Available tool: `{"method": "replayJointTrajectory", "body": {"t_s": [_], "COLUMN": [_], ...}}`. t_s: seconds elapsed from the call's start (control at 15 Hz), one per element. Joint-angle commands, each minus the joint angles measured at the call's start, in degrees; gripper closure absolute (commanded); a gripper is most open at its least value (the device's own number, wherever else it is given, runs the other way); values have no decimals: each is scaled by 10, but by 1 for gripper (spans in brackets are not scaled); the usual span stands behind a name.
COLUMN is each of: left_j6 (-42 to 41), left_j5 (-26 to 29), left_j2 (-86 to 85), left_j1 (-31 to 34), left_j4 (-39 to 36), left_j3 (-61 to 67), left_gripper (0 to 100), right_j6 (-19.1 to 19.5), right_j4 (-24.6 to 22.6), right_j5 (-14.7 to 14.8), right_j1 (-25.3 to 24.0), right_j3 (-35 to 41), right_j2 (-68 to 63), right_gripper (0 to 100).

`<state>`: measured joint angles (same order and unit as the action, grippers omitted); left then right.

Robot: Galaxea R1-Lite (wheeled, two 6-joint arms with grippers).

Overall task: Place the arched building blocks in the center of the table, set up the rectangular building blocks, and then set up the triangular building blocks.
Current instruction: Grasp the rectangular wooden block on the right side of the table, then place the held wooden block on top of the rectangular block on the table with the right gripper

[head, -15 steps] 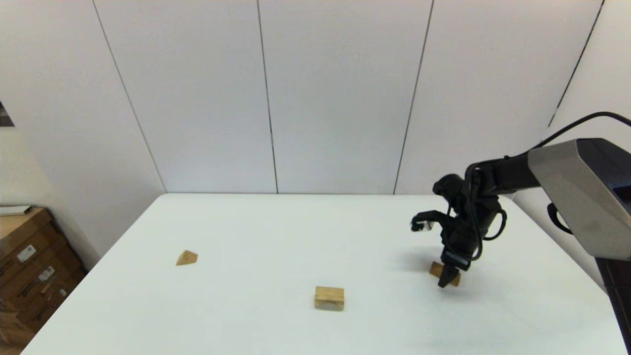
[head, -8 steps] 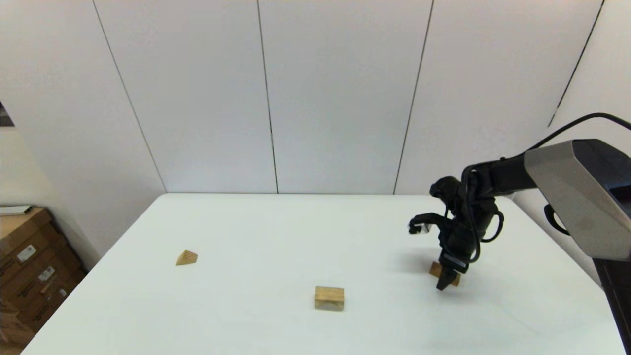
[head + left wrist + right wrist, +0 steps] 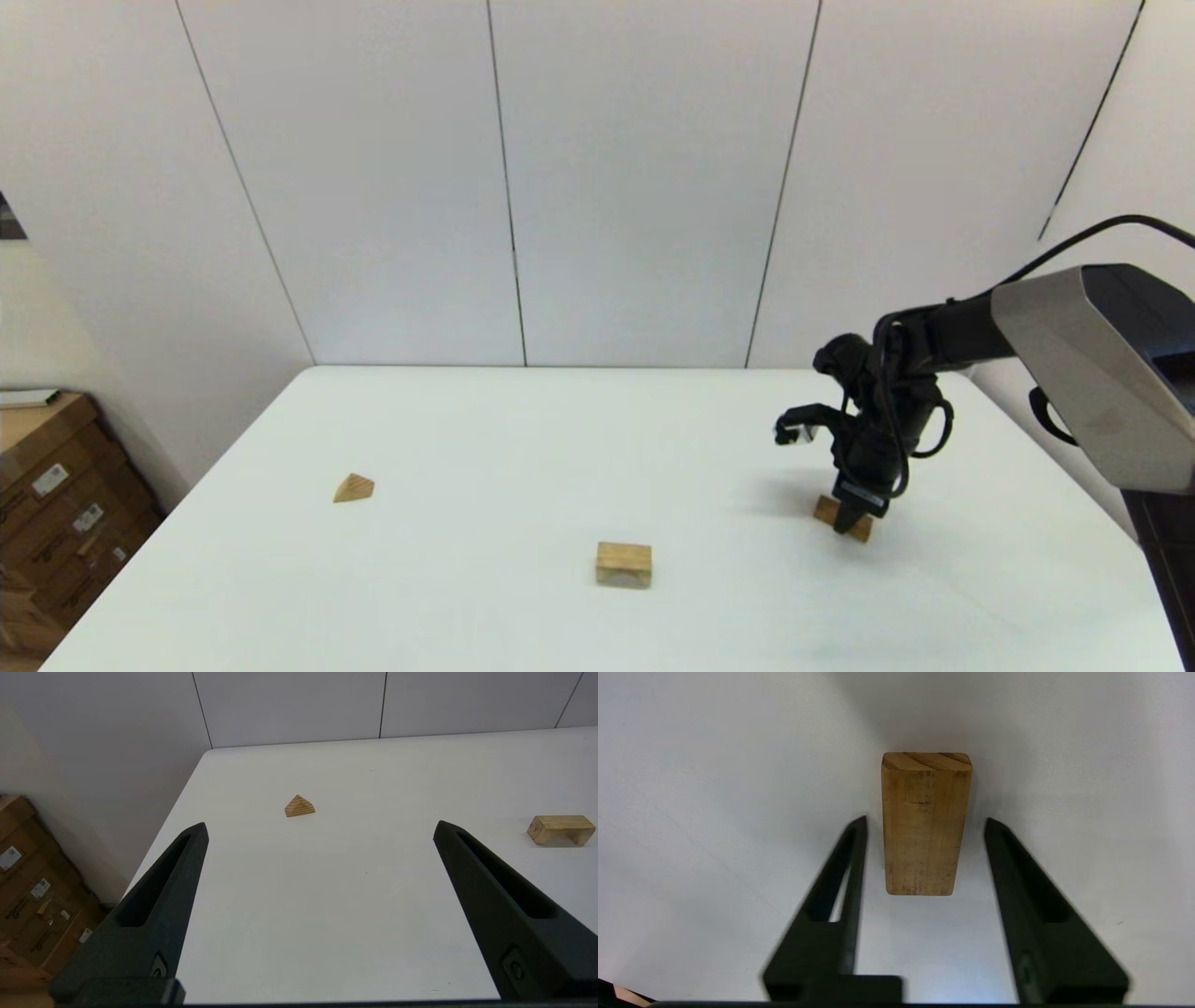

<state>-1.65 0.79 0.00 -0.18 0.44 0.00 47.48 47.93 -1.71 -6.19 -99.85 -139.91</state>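
White table (image 3: 467,597): right end effector (image 3: 851,525) spread apart, straddling the rectangular block (image 3: 924,826).

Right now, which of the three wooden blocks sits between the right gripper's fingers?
The rectangular block, a plain flat slab; the open right gripper straddles it.

**No readable text**

No words, numbers or brand marks can be read. Cardboard boxes (image 3: 56,523) beside the desk (image 3: 467,448) carry small white labels (image 3: 9,857), their print too small to read. The wooden blocks show only grain.
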Motion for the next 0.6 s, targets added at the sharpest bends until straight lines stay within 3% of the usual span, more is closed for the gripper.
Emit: {"method": "replayJointTrajectory", "body": {"t_s": [0.07, 0.6], "left_j6": [0, 0], "left_j5": [0, 0], "left_j2": [1, 1], "left_j1": [0, 0], "left_j4": [0, 0], "left_j3": [0, 0], "left_gripper": [0, 0], "right_j6": [2, 5], "right_j4": [3, 5], "right_j5": [2, -13], "right_j1": [-2, -14], "right_j3": [0, -9], "right_j2": [-5, 112], "right_gripper": [100, 100]}}
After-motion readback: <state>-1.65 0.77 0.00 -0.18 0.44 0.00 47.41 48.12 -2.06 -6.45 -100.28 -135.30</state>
